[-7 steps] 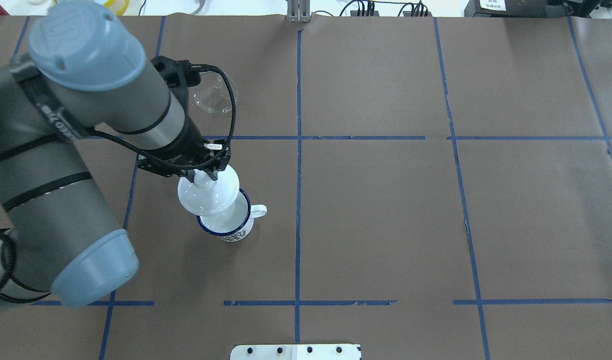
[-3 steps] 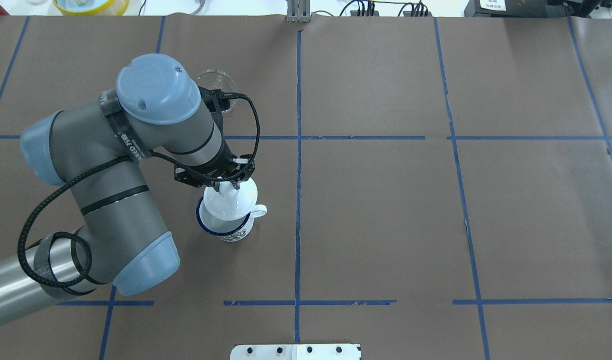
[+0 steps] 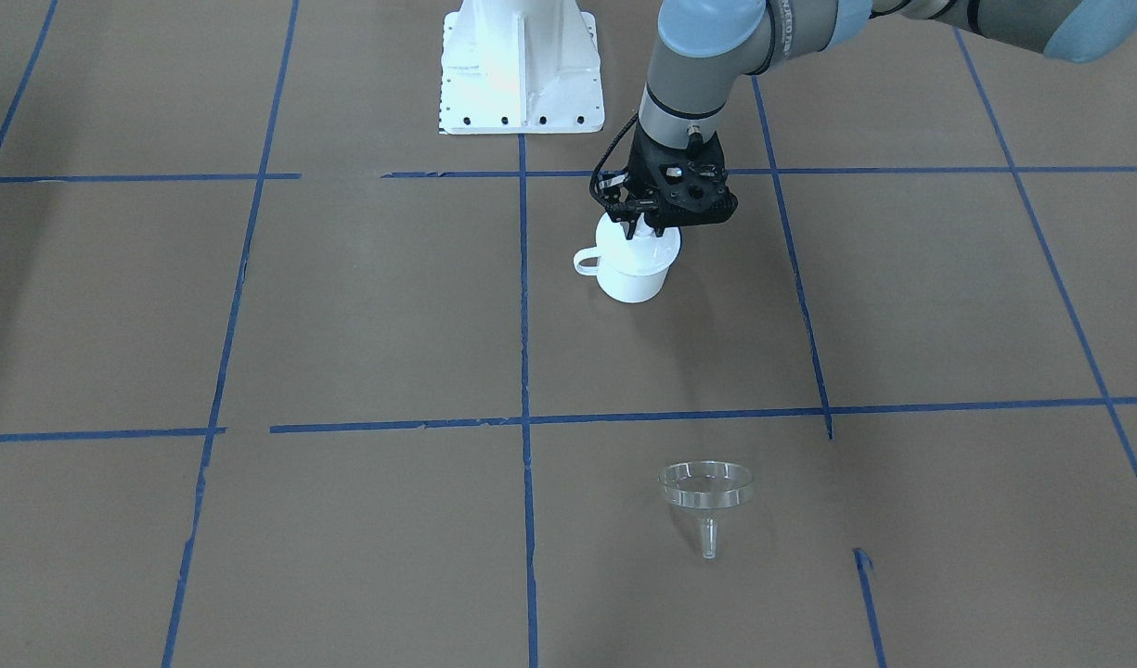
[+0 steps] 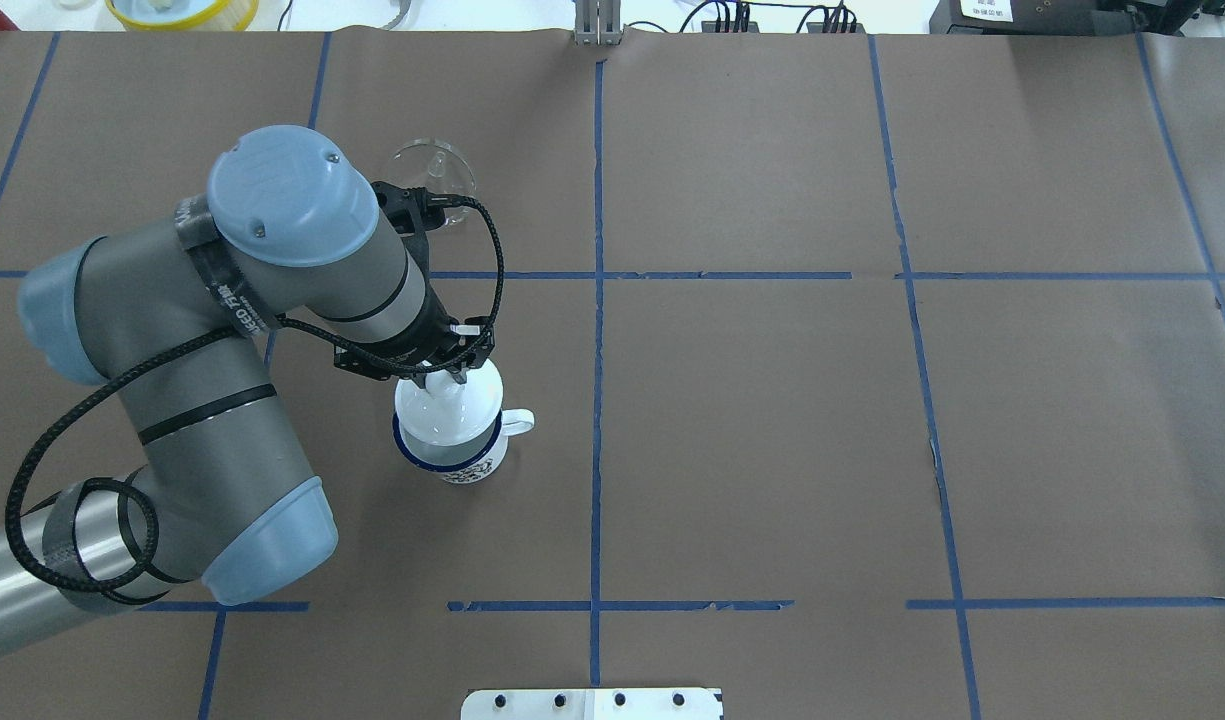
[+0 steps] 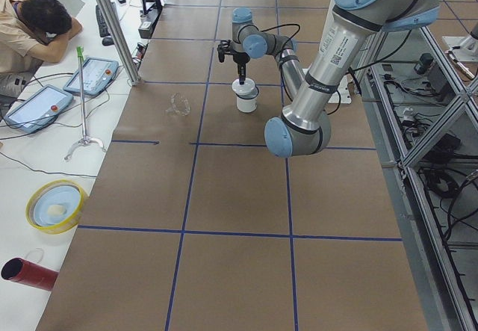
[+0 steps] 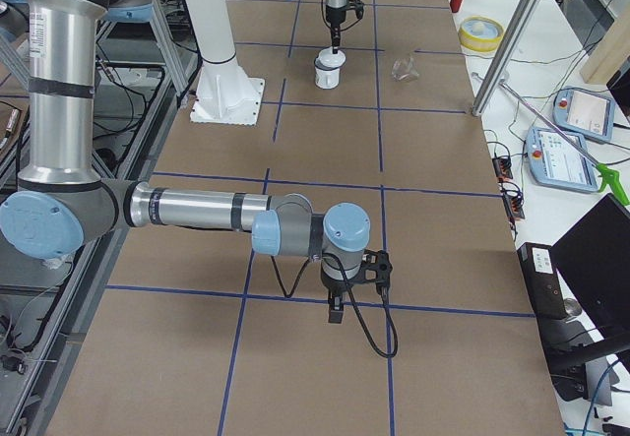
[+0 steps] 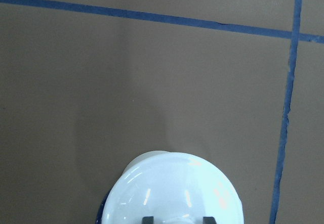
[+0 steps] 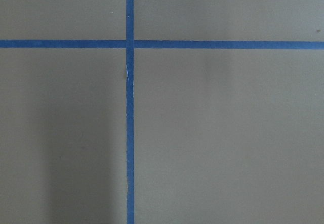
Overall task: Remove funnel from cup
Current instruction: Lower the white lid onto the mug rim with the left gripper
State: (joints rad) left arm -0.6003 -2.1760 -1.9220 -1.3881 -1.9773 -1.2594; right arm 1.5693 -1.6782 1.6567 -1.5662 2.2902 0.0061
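The cup [image 4: 464,461] is a white mug with a dark blue rim, standing left of the table's middle; it also shows in the front view [image 3: 631,278]. My left gripper [image 4: 450,378] is shut on the knob of a white domed lid [image 4: 440,412] and holds it over the cup's mouth. I cannot tell whether the lid rests on the rim. The clear funnel [image 3: 706,488] lies on the paper far from the cup, partly behind my left arm in the overhead view [image 4: 434,168]. My right gripper [image 6: 335,313] hangs over bare paper far away; I cannot tell its state.
The robot's white base plate [image 3: 522,65] is on my side of the table. A yellow bowl [image 5: 56,205], a red cylinder [image 5: 26,271] and a metal pole [image 5: 112,25] stand off the paper. An operator [image 5: 33,28] sits beyond the table's far edge.
My left arm has come down and toward the cup with the lid. The lid, held high and large in view a second ago, now sits low over the cup's mouth.
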